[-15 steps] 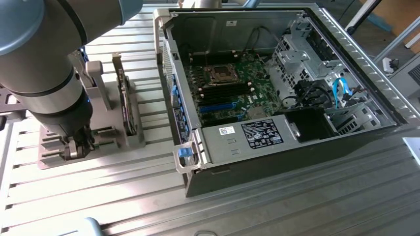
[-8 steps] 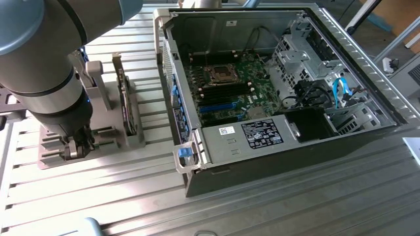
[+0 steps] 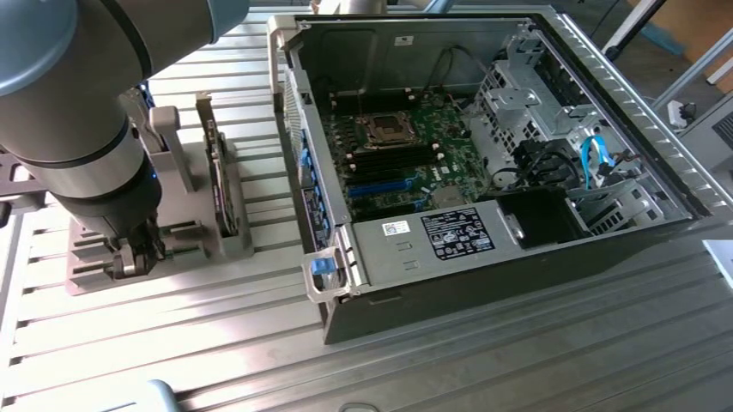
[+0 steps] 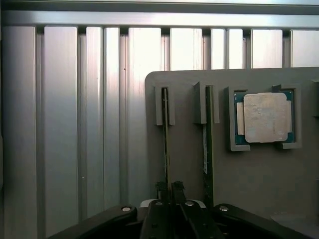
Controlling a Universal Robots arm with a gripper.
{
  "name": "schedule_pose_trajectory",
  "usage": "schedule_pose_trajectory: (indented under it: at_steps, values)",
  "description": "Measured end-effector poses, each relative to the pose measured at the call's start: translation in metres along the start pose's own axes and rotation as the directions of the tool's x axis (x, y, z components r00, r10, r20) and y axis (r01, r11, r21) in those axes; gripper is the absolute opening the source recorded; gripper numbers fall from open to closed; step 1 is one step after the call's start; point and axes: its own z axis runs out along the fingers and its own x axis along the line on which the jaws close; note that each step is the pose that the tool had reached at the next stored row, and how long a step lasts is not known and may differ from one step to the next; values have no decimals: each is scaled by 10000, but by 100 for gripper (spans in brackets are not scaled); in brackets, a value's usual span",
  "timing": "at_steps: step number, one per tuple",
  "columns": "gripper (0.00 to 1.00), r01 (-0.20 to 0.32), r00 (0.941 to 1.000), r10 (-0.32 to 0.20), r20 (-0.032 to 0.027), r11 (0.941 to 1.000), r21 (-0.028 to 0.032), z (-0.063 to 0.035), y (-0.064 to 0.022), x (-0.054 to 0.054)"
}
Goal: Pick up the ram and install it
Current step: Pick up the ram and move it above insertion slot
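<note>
Where the ram [image 4: 166,139] stands on its edge in a narrow slot of the gray holder [image 4: 249,174], it is seen as a thin dark line. The middle of it sits between the fingertips of the gripper [image 4: 169,188]. The two fingers are still partly open around the ram, one by each flat side. In the next slot of the holder a second, thicker board [image 4: 207,149] stands on edge, just beside the ram and apart from it. Further across the holder, the square silver processor [image 4: 264,117] lies flat in its recess. The holder rests on the slatted metal table [image 4: 65,124]. In the exterior view the gripper [image 3: 137,253] is low over the holder [image 3: 92,275], and the open computer case [image 3: 641,94] stands to the exterior view's right of the holder.
</note>
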Motion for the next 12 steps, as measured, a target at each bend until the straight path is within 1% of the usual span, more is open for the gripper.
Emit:
schedule_pose_trajectory:
  at_steps: [2,12]
  values:
    - [12,0,10000,0,-1,10000,1,0,0,-2]
    - [12,-1,10000,1,1,10000,2,-1,0,-3]
